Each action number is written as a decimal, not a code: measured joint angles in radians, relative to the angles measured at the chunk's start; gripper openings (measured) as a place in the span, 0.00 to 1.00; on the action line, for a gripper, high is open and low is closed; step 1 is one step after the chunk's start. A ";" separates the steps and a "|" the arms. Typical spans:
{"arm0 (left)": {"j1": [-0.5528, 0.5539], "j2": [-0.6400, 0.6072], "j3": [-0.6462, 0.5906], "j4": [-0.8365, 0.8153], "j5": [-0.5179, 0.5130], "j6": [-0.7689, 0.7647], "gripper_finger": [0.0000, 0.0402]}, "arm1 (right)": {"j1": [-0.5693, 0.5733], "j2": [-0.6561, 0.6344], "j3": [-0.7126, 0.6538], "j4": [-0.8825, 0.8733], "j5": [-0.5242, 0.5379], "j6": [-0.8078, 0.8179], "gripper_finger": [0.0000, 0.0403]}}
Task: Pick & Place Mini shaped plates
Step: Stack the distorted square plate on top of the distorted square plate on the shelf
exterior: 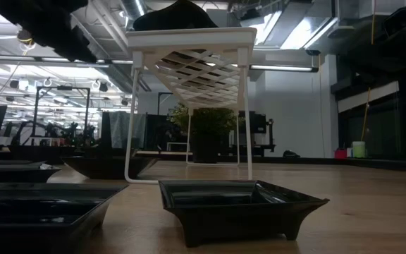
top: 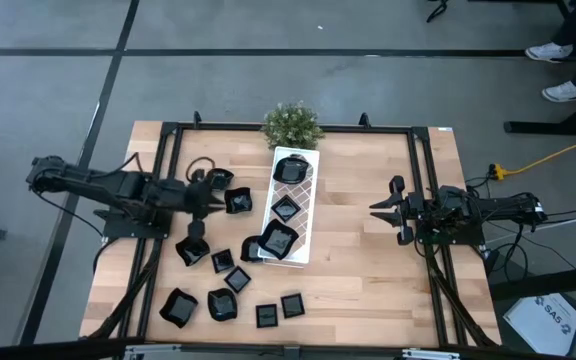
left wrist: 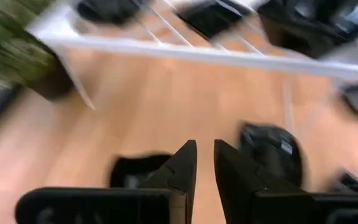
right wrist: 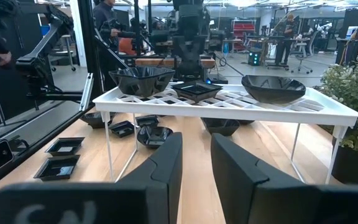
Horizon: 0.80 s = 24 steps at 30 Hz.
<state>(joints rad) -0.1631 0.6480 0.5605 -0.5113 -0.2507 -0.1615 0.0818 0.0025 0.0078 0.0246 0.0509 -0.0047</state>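
nearest my low camera sits a glossy black square dish (exterior: 242,204) on the pale wood-plank table (top: 368,260). behind it stands the long white lattice tray (top: 293,205) on thin legs, holding three black dishes (top: 284,209); the rest lie scattered left of it. the high view shows the left gripper (top: 204,197) among them, fingers narrowly apart, holding nothing. the right gripper (top: 383,209) waits right of the tray, empty, fingers parted. a small green plant (top: 291,124) stands at the far edge.

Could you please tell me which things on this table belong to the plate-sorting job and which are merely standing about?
Job:
mini black plates, some on the table, three on the tray
white lattice tray

Standing about:
potted plant
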 joint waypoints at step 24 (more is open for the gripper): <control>-0.051 0.147 0.066 -0.609 0.133 -0.386 0.20 | 0.000 0.000 0.000 0.000 0.000 0.000 0.21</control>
<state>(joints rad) -0.2142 0.7946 0.6266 -1.1198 -0.1181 -0.5477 0.0818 0.0025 0.0078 0.0246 0.0509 -0.0048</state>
